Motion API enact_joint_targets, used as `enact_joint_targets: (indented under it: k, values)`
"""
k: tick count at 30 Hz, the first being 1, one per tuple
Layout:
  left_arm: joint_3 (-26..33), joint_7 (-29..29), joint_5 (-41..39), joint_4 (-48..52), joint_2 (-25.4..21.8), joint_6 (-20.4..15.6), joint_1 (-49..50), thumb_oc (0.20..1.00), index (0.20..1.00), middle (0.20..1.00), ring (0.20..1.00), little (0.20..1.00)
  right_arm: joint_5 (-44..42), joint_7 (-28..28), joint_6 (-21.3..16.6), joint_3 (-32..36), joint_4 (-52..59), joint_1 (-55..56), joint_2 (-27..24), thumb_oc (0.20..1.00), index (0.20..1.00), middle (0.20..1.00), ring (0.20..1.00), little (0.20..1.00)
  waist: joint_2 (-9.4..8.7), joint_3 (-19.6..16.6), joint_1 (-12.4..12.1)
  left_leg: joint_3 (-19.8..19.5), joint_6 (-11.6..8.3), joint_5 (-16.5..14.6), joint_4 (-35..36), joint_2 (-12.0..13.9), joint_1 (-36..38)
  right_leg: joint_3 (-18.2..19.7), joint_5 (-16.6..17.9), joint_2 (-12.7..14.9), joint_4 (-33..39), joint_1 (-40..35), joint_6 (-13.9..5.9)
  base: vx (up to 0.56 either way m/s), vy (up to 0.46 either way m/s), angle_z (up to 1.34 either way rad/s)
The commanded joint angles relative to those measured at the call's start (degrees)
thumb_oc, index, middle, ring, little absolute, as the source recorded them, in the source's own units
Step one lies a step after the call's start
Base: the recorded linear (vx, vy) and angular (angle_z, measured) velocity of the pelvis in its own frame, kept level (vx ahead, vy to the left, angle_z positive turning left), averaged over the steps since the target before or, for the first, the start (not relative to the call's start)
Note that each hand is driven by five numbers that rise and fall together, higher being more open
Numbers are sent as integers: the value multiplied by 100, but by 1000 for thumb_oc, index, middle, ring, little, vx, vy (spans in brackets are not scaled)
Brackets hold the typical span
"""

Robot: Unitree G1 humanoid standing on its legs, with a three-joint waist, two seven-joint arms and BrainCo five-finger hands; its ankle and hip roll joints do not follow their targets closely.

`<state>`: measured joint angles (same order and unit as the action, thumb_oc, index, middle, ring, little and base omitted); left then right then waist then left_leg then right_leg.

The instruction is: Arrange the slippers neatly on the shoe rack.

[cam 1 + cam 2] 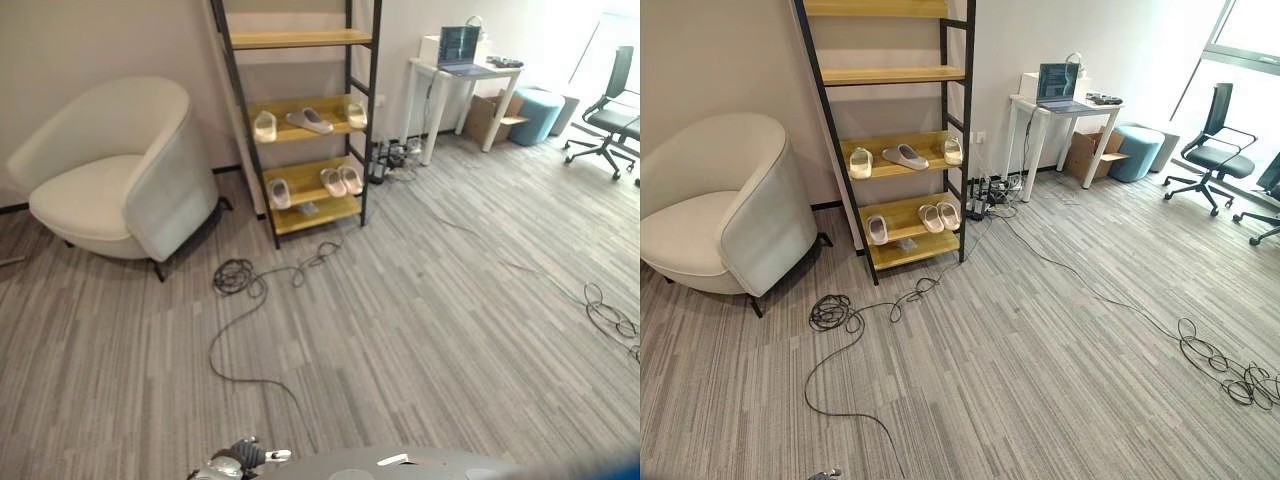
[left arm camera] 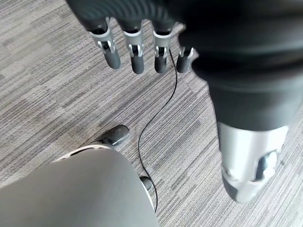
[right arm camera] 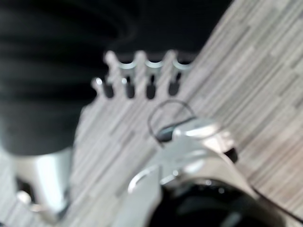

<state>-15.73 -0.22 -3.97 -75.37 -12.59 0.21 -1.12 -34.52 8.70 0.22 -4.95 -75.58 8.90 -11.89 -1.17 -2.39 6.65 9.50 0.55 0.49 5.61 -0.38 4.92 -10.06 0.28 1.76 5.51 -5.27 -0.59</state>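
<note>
Slippers on the shoe rack point(image 1: 958, 150), both of my robot hands empty.

I see six pale slippers: three on the middle shelf point(image 1: 307, 120) and three on the second-lowest shelf point(image 1: 335, 182), the rack against the wall beside a white armchair point(image 1: 115, 170). My left robot hand point(image 2: 137, 47) hangs over the carpet with fingers straight and relaxed; my right robot hand point(image 3: 137, 78) likewise, holding nothing.

Open floor point(image 1: 1060, 340) lay before the shoe rack point(image 1: 952, 140) at 12 o'clock. A white armchair point(image 1: 730, 220) crowded the rack's 9 o'clock side. The middle shelf carried three slippers point(image 1: 904, 156) with gaps between them; the shelf just above the bottom one held three more point(image 1: 930, 217). The top shelf point(image 1: 890, 74) stood bare. A desk point(image 1: 1065, 110) stood at 1 o'clock.
</note>
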Motion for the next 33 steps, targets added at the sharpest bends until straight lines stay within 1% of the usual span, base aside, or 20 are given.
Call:
enact_joint_targets:
  k: [1, 5, 8, 20, 28, 29, 33]
  values:
    - [1, -37, -146, -90, 246, -169, -457, 1000, 1000, 1000, 1000, 1000, 29, -12, -139, 78, -172, -444, -100, 1000, 1000, 1000, 1000, 1000, 329, 473, 13, 65, -334, -363, -61, 262, 431, -163, -379, 101, -74, -239, -455, 0, 0, 0]
    - [99, -194, -393, -23, 248, -211, -433, 1000, 1000, 1000, 1000, 1000, 21, -14, -177, 48, -147, -417, -60, 1000, 1000, 1000, 1000, 1000, 312, 481, -6, 44, -345, -350, -61, 262, 412, -184, -369, 99, -62, -232, -452, 0, 0, 0]
    - [78, -291, -355, -55, 255, -214, -415, 1000, 1000, 1000, 1000, 1000, 68, -5, -177, 1, -179, -405, -33, 1000, 1000, 1000, 1000, 1000, 301, 481, -3, 52, -346, -359, -61, 265, 417, -175, -370, 97, -52, -240, -451, 0, 0, 0]
    - [69, -253, -266, -99, 248, -183, -409, 1000, 1000, 1000, 1000, 1000, 205, -43, -152, -94, -226, -359, 16, 1000, 1000, 1000, 1000, 1000, 294, 489, 24, 78, -355, -386, -61, 286, 457, -151, -392, 78, -51, -263, -444, 1, -3, 0]
    - [-28, -171, -227, -32, 279, -233, -444, 1000, 1000, 1000, 1000, 1000, 249, -120, -172, -121, -261, -372, 36, 1000, 1000, 1000, 1000, 1000, 305, 493, 35, 92, -365, -372, -61, 305, 454, -143, -401, 57, -51, -253, -434, 0, 0, 0]
    - [-95, -115, -137, -24, 257, -246, -448, 1000, 1000, 1000, 1000, 1000, 111, -189, -216, -151, -257, -423, 33, 1000, 1000, 1000, 1000, 1000, 303, 484, 6, 74, -375, -369, -61, 312, 454, -165, -408, 55, -51, -258, -430, 0, 0, 0]
    - [-128, -82, -41, -11, 278, -243, -392, 1000, 1000, 1000, 1000, 1000, 97, -137, -182, -173, -181, -425, 15, 1000, 1000, 1000, 1000, 1000, 278, 467, -41, 35, -382, -370, -61, 328, 454, -193, -432, 45, -51, -264, -425, 15, -31, 1]
